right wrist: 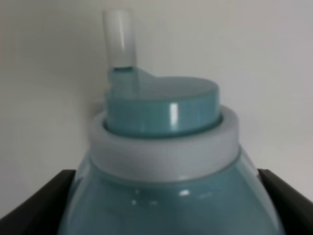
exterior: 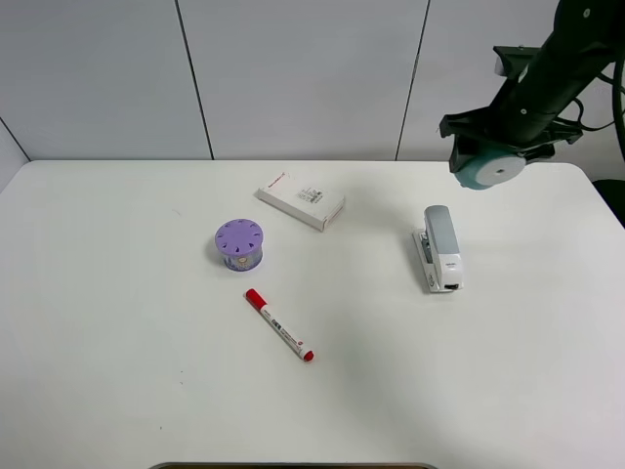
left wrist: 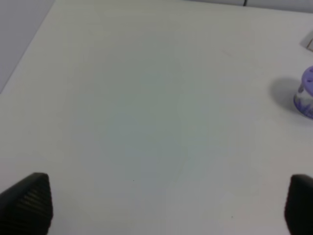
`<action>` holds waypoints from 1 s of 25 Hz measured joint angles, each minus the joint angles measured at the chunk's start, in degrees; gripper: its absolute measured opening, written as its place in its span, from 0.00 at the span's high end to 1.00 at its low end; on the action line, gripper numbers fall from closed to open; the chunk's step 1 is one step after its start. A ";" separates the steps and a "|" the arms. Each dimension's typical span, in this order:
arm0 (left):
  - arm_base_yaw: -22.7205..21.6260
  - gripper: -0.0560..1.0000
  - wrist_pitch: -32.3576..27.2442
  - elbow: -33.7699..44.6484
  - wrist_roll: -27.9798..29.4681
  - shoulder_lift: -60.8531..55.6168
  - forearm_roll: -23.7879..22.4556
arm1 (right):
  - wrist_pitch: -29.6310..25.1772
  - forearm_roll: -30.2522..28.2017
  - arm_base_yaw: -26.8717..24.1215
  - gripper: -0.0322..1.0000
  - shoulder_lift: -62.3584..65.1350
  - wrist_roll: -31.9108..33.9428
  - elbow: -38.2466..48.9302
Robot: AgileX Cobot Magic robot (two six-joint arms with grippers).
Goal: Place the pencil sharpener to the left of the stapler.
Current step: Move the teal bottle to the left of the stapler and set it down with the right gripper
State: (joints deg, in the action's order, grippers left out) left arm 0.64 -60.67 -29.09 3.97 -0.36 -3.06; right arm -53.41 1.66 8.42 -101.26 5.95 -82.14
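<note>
The teal pencil sharpener point(exterior: 491, 172) hangs in the air at the back right, its white round face toward the camera, with my right gripper point(exterior: 488, 156) shut on it. Up close, the sharpener point(right wrist: 166, 161) fills the right wrist view between two dark fingers point(right wrist: 34, 200). The grey and white stapler point(exterior: 440, 247) lies on the table below and a little left of the sharpener, lengthwise front to back. My left gripper point(left wrist: 166, 205) is open over bare table, only its fingertips point(left wrist: 29, 200) showing; it is out of the exterior view.
A purple cylinder with holes point(exterior: 239, 243) stands left of centre, also at the edge of the left wrist view as the cylinder point(left wrist: 305, 98). A flat white box point(exterior: 301, 199) lies behind it. A red-capped marker point(exterior: 279, 324) lies in front. The white table point(exterior: 117, 371) ends at the wall.
</note>
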 joint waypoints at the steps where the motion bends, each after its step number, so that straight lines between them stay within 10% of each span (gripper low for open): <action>1: 0.00 0.04 0.00 0.00 0.00 0.00 0.00 | 0.00 0.05 0.96 0.31 0.00 0.91 -0.67; 25: 0.00 0.04 0.00 0.00 0.00 0.00 0.00 | 3.92 4.09 15.89 0.31 -12.21 10.45 -2.22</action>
State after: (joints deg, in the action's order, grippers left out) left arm 0.64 -60.67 -29.09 3.97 -0.36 -3.06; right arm -49.49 5.75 24.32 -113.47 16.39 -84.37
